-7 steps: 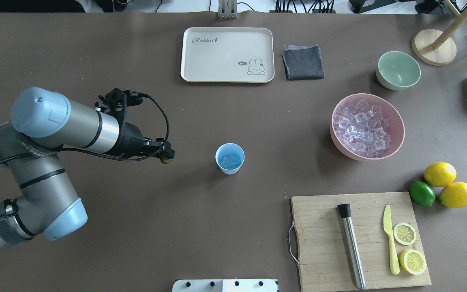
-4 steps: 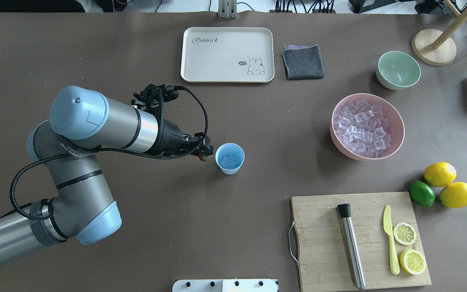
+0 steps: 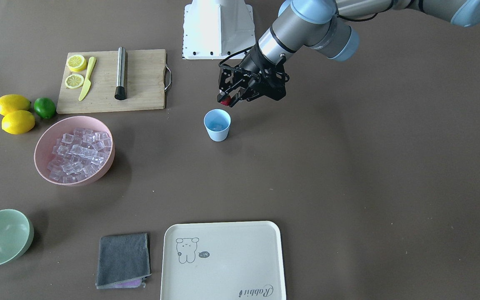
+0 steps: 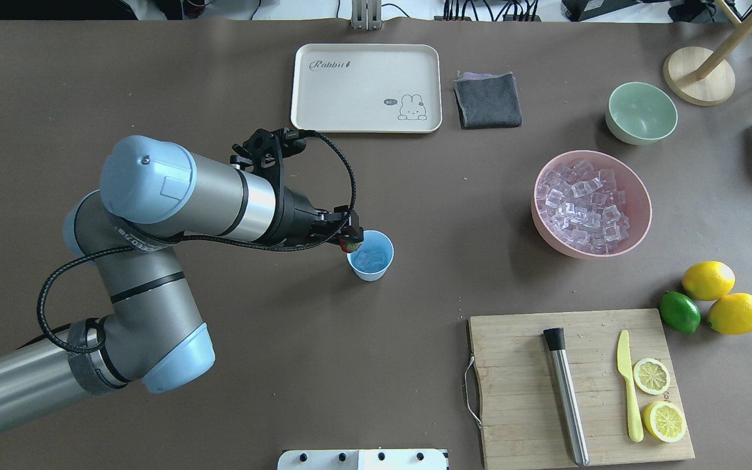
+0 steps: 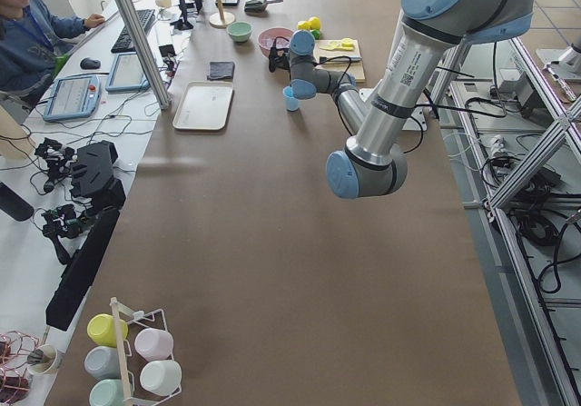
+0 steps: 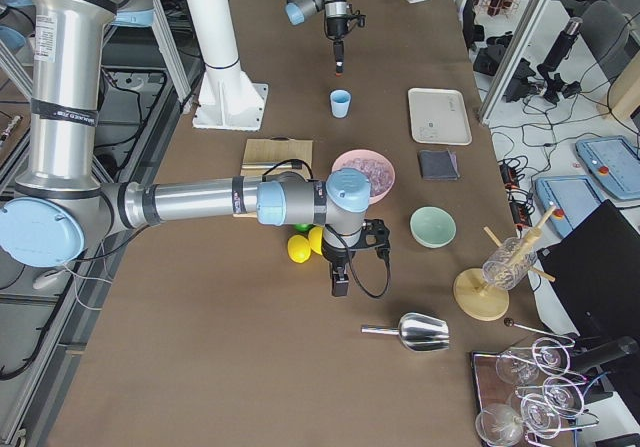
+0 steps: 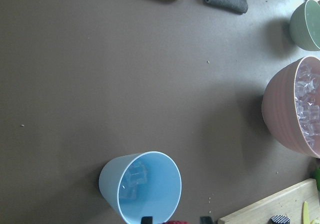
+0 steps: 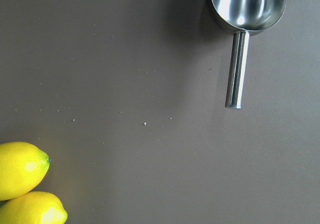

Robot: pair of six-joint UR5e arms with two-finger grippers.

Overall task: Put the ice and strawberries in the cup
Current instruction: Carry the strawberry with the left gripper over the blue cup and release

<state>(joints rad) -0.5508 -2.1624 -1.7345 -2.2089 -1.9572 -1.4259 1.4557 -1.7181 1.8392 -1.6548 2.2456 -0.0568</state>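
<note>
The pale-blue cup [image 4: 370, 256] stands mid-table with a few ice cubes [image 7: 132, 179] in its bottom. My left gripper [image 4: 350, 241] hangs just over the cup's left rim, shut on a small red strawberry [image 3: 224, 102]. In the left wrist view the cup [image 7: 142, 186] sits right below, with the berry's red top [image 7: 172, 222] at the frame's lower edge. More ice [image 4: 581, 205] is heaped in the pink bowl [image 4: 640, 222] to the right. My right gripper [image 6: 340, 285] shows only in the exterior right view, near the lemons, and I cannot tell its state.
A cream tray [image 4: 366, 124], grey cloth [image 4: 487, 100] and green bowl [image 4: 641, 112] lie at the far side. The cutting board [image 4: 513, 365] carries a muddler, yellow knife and lemon halves. Lemons and a lime [image 4: 679, 312] lie beside it. A metal scoop [image 8: 247, 3] lies right.
My left arm has swung right with the strawberry in its grip, from well left of the cup to the cup's left rim.
</note>
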